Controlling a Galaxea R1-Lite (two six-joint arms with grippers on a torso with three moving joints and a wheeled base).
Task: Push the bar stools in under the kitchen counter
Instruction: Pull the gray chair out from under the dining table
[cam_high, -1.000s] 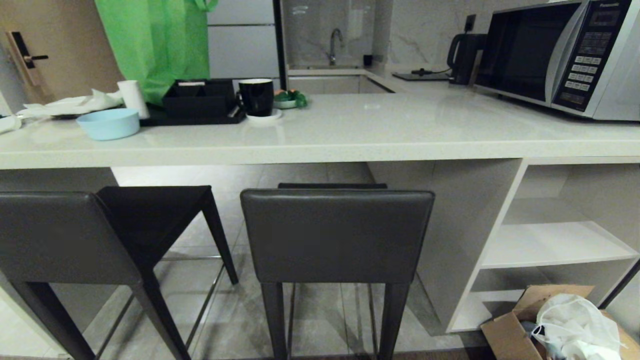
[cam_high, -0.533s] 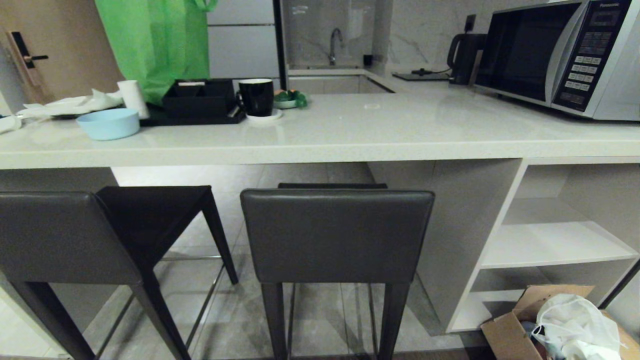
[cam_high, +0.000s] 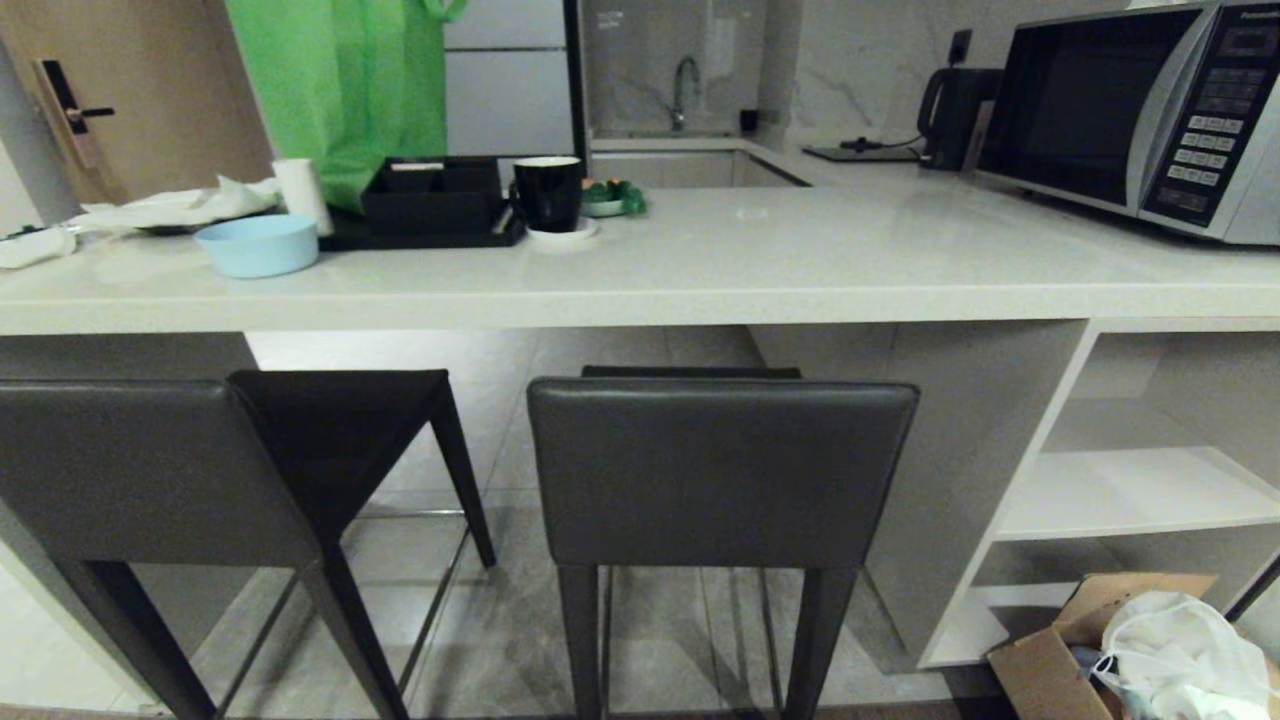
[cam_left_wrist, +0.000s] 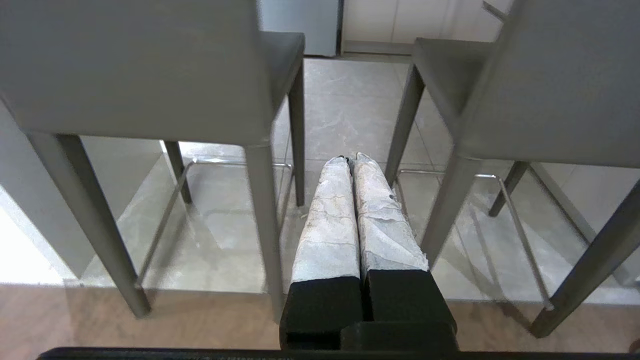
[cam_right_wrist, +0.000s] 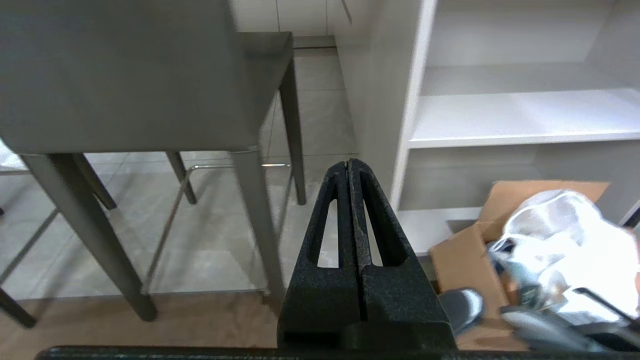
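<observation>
— How do the grippers stand?
— The left gripper (cam_left_wrist: 352, 159) and right gripper (cam_right_wrist: 348, 162) both have fingers pressed together, empty.
— And the bar stools?
— One stool (cam_left_wrist: 145, 75) and the other stool (cam_left_wrist: 540, 90) flank the left gripper, beyond its tips, seats partly under the kitchen counter (cam_high: 640, 300).

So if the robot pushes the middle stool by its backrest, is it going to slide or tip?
It will probably slide: the stool stands on smooth wood-look floor and tiles. A push high on the backrest could tip it forward, since its legs are tall and slim. It looks rigid, so it should move as one piece.
</observation>
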